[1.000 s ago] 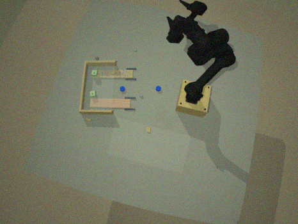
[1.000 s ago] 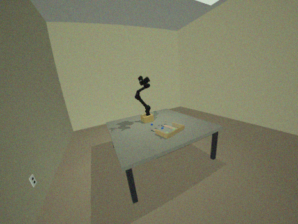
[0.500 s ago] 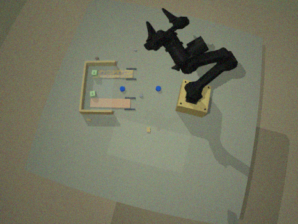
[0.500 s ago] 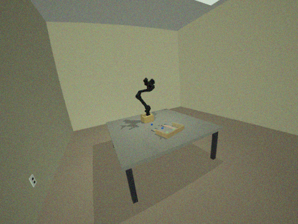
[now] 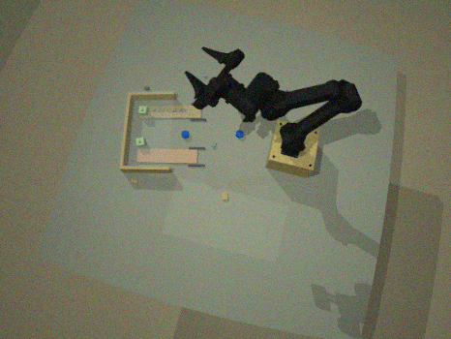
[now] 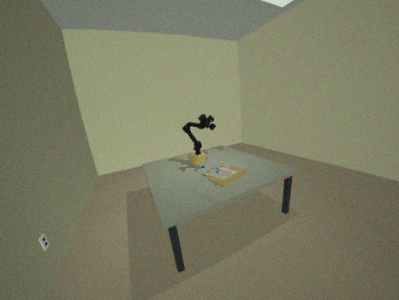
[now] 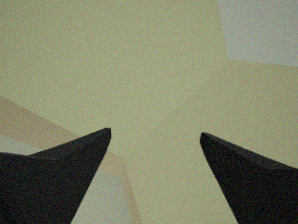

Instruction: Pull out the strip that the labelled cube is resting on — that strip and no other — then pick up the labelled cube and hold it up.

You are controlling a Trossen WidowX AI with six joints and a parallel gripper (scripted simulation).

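Two pale green cubes with small dark marks show in the top view; the marks are too small to read. The upper cube (image 5: 143,110) sits at the left end of a patterned tan strip (image 5: 176,111). The lower cube (image 5: 140,141) stands just above the left end of a plain pink strip (image 5: 166,156) (image 6: 226,170), apparently beside it. What lies directly under each cube is hard to tell. My gripper (image 5: 195,60) (image 6: 212,123) (image 7: 155,134) is open and empty, high above the table, beyond the patterned strip's side. The wrist view shows mostly wall between the fingertips.
A wooden three-sided frame (image 5: 145,169) (image 6: 236,176) surrounds the cubes and most of the strips. Dark rails (image 5: 196,148) (image 5: 196,166) flank the pink strip's outer end. One blue piece (image 5: 185,135) lies between the strips, another blue piece (image 5: 239,134) nearer the arm's base. A small tan block (image 5: 225,196) lies below.
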